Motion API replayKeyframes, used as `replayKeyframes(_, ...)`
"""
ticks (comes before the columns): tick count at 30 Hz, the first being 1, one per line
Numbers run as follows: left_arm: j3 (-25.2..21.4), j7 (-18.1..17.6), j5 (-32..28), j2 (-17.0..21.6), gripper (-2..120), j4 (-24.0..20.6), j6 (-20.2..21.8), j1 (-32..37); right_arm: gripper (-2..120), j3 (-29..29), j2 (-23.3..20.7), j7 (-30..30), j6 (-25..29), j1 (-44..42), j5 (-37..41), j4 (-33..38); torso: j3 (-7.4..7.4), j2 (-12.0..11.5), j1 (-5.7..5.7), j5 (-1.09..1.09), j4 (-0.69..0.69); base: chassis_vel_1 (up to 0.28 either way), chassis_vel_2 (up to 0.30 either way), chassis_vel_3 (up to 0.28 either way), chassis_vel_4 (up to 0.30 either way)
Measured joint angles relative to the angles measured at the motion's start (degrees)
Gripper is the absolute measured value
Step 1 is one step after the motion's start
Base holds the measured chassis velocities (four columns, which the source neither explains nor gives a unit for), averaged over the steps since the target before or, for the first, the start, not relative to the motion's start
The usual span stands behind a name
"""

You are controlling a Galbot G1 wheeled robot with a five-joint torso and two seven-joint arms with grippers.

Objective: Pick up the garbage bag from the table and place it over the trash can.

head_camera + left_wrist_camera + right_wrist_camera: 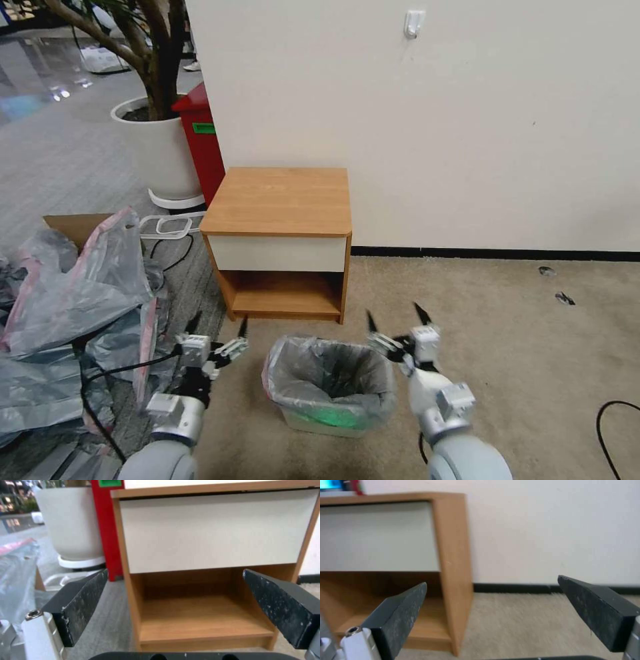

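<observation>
The garbage bag point(330, 377), grey and crinkly with a pink rim band, lines the cream trash can point(319, 423) on the carpet in front of the table point(277, 200); its rim is folded over the can's edge. The table's top is bare. My left gripper point(219, 325) hovers open just left of the can, holding nothing. My right gripper point(395, 313) stands open at the can's right rim, also holding nothing. In the left wrist view the left gripper point(175, 571) faces the table's point(213, 530) front and shelf recess. In the right wrist view the right gripper point(492, 580) faces the table's point(451, 555) right side and the wall.
A heap of grey-pink bags point(67, 300) with a black cable across it lies on the floor at left, by a cardboard box point(77, 227). A red bin point(203, 140) and a white plant pot point(157, 150) stand behind the table. Another cable point(613, 427) lies at right.
</observation>
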Motion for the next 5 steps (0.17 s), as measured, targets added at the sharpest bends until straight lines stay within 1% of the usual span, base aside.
replayKeyframes(1, 0.0, 0.0, 0.0, 0.0, 100, 0.0, 0.0, 0.0, 100, 0.0, 0.0, 0.0, 0.0, 0.0, 0.0, 0.0, 0.0, 0.0, 0.0, 0.0, 0.0, 0.0, 0.0, 0.0, 0.0)
replayKeyframes(3, -0.03, -0.07, 0.08, 0.0, 100, 0.01, -0.45, 0.12, 100, 1.08, 0.9, 0.48, 2.17, -1.29, 1.49, -0.85, 0.0, 0.0, 0.0, 0.0, 0.0, 0.0, 0.0, 0.0, 0.0)
replayKeyframes(5, 0.01, -0.07, -0.01, -0.05, 100, -0.02, -0.46, 0.01, 100, 1.39, 1.17, 0.46, 2.83, -1.41, 1.6, -1.03, 0.0, 0.0, 0.0, 0.0, 0.0, 0.0, 0.0, 0.0, 0.0)
